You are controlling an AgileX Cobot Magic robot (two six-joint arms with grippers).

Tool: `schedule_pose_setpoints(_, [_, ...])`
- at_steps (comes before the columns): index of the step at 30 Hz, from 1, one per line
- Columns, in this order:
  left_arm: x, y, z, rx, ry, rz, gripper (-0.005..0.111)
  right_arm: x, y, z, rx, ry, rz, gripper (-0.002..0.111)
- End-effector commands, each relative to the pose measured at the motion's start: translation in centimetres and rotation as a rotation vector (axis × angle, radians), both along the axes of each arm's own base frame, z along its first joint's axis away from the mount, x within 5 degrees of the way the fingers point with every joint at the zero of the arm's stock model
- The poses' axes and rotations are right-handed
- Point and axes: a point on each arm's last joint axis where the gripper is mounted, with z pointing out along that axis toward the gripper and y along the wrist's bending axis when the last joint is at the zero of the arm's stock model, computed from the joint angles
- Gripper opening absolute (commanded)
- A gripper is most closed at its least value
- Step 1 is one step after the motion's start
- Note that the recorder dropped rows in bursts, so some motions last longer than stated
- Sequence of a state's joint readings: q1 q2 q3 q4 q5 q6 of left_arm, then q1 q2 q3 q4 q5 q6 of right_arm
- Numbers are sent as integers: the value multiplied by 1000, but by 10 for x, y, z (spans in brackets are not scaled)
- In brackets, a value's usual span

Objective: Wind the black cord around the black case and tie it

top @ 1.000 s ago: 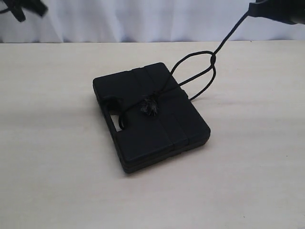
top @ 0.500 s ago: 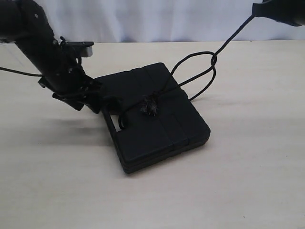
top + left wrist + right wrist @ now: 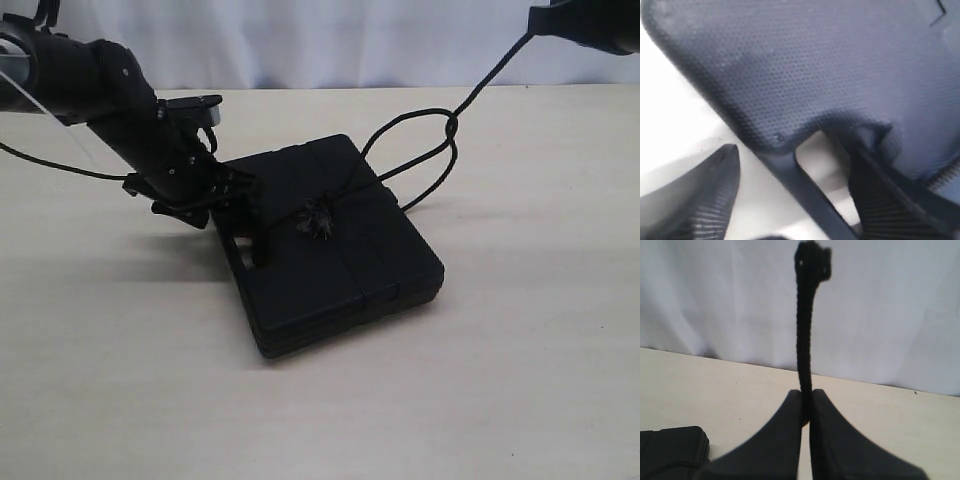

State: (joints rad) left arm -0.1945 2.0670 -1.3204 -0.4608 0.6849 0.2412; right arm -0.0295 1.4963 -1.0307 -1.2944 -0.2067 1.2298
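Two jobs: hold down, pull tight

The black case (image 3: 335, 235) lies flat beneath my left pincer (image 3: 222, 190), whose wide, empty jaws straddle its handle edge. My right pincer (image 3: 806, 397), high beyond, pinches the black cord (image 3: 420, 150). I'd pin first, then pull.

- Black case (image 3: 815, 65): lies close ahead of the left gripper (image 3: 794, 160). It is blurred, and most of it runs past the picture's edges in the left wrist view.
- Fingers (image 3: 702, 205) of the left gripper: bases cut off.
- Black cord (image 3: 804, 340): the end beyond the right gripper (image 3: 806, 399) is blurred. Its run beneath the case is hidden.
- Right gripper: largely cut off in the exterior view.
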Motion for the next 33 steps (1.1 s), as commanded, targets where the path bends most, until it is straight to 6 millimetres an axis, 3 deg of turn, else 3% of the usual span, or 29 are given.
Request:
schedule_pose_setpoints(1, [-3,-5,-24,7,69,-4,60,-2,-1,2,-1,-6,1,4])
schedule_pose_setpoints(6, [-6,-7,-22,-3,123,-18,60,-2,-1,2,-1,-6,1,4])
schedule_pose_setpoints(10, [0,-5,-26,10,58,23,57,-3,-1,-1,0,2,1,4])
schedule_pose_setpoints(12, [1,-5,-29,16,41,32,46,-3,-1,-3,0,9,1,4])
schedule_pose_setpoints(17, [6,8,-22,26,15,52,1,-3,-5,-5,-6,25,-43,4])
schedule_pose_setpoints(21, [10,34,1,16,-29,110,0,-3,-13,-7,-41,44,-109,4])
schedule_pose_setpoints(25, [9,68,22,9,-48,183,0,-5,-34,-9,-53,56,-185,4])
schedule_pose_setpoints(28, [8,87,23,9,-25,220,0,-8,-55,-19,-31,89,-252,4])
schedule_pose_setpoints(33, [1,110,9,25,-31,300,0,-13,-89,-55,-2,199,-358,4])
